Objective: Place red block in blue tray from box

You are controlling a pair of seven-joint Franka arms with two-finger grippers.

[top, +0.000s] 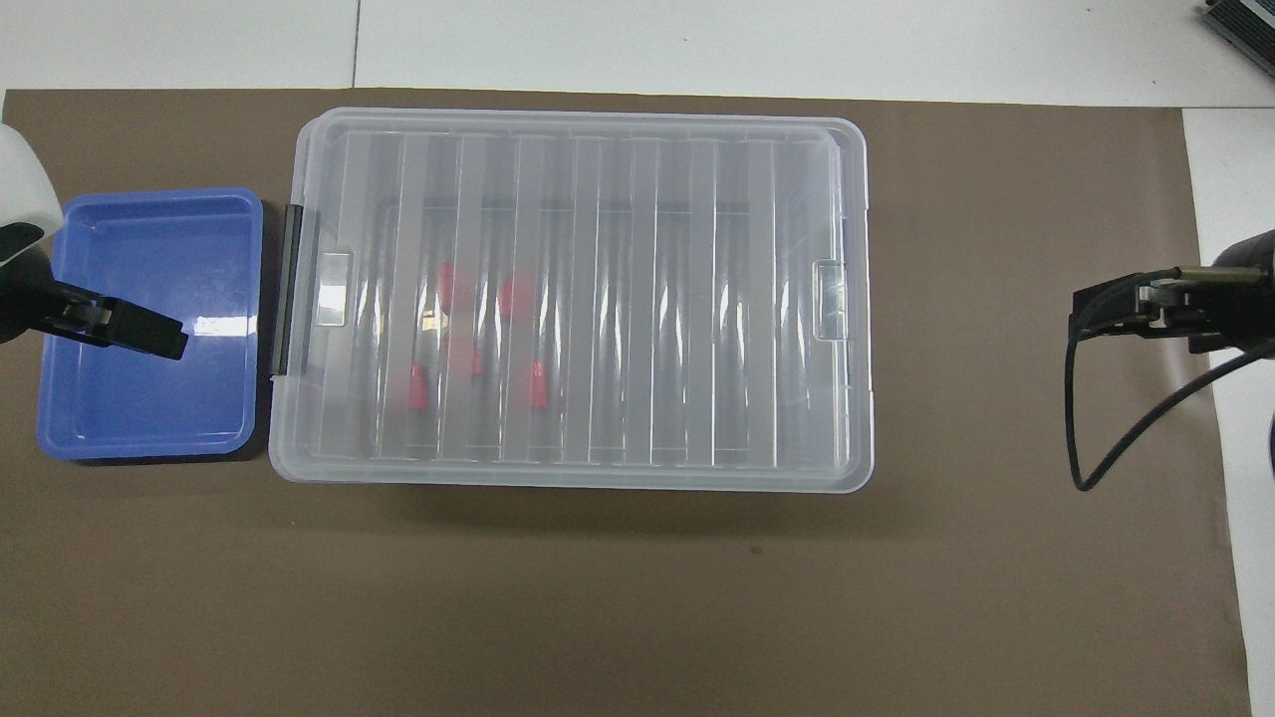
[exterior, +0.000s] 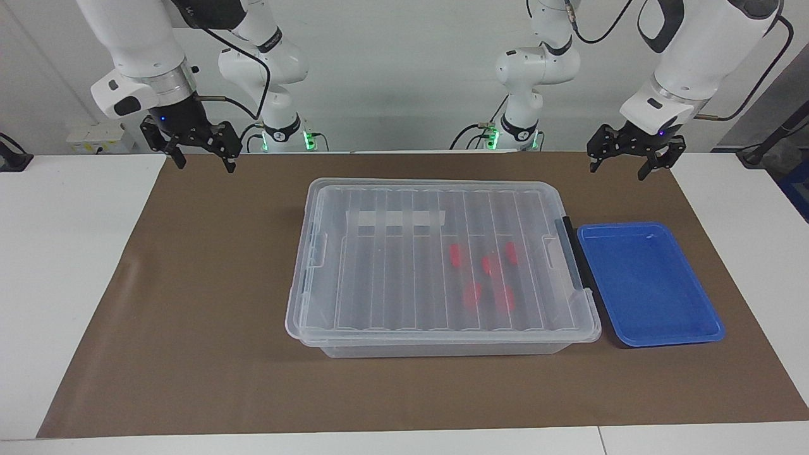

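Facing view: box [exterior: 442,265] mid-desk, lid on, red blocks [exterior: 486,278] inside toward tray end. Blue tray [exterior: 648,284] touches box at 3 o'clock, so transfer should be short. Left tool [exterior: 629,163] and right tool [exterior: 202,155] hover open, empty, waiting.

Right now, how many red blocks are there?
5, all inside the lidded box, toward the blue tray's end. The ribbed lid might hide more.

From my seat I can read no words, numbers or brand marks anywhere, not even on the box's [exterior: 436,265] whitish tape strip [exterior: 396,218].
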